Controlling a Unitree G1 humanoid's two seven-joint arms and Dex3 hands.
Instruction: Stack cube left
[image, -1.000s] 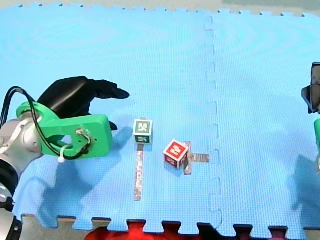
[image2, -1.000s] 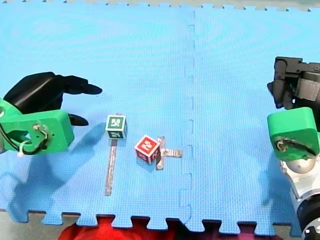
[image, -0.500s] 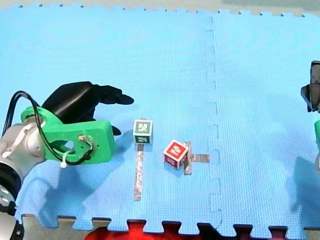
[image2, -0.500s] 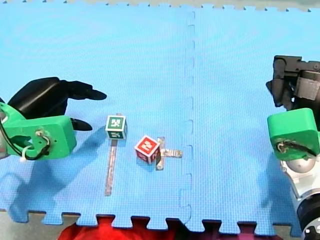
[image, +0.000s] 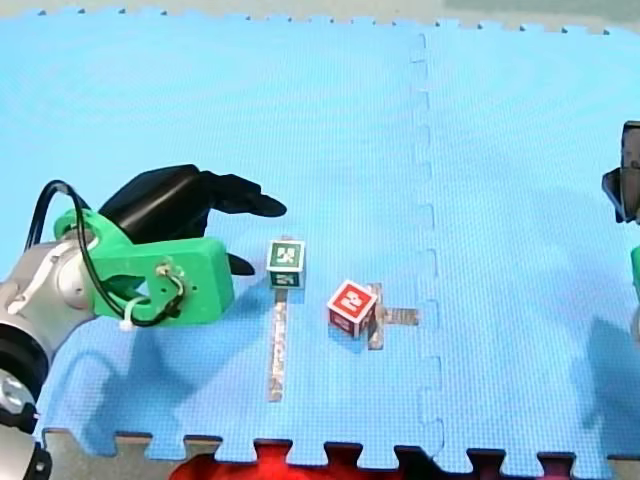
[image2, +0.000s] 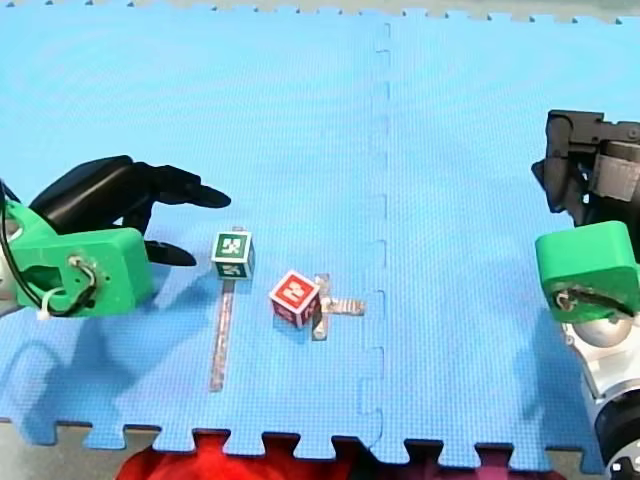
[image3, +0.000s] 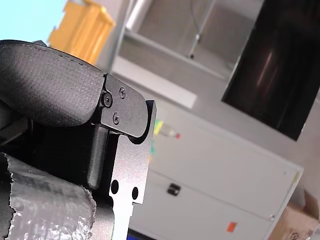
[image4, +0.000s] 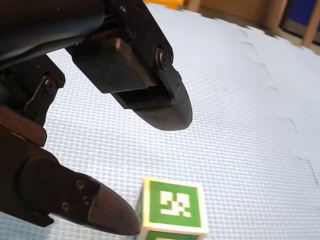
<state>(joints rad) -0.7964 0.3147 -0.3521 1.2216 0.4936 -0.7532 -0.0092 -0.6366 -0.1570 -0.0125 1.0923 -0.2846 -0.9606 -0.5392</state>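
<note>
The green cube (image: 286, 263) sits unmoved on the blue mat (image: 330, 120), at the 12 o'clock end of a grey tape strip (image: 277, 350). The red cube (image: 352, 307) lies near it at 4 o'clock, also unmoved. The left hand (image: 185, 200), empty and uncurled, has advanced toward 3 o'clock. Its fingertips (image: 268, 207) are now just beside the green cube at 9 to 11 o'clock, not touching. The right hand (image2: 585, 165) stays at the mat's 3 o'clock edge. I cannot tell how far open it is.
</note>
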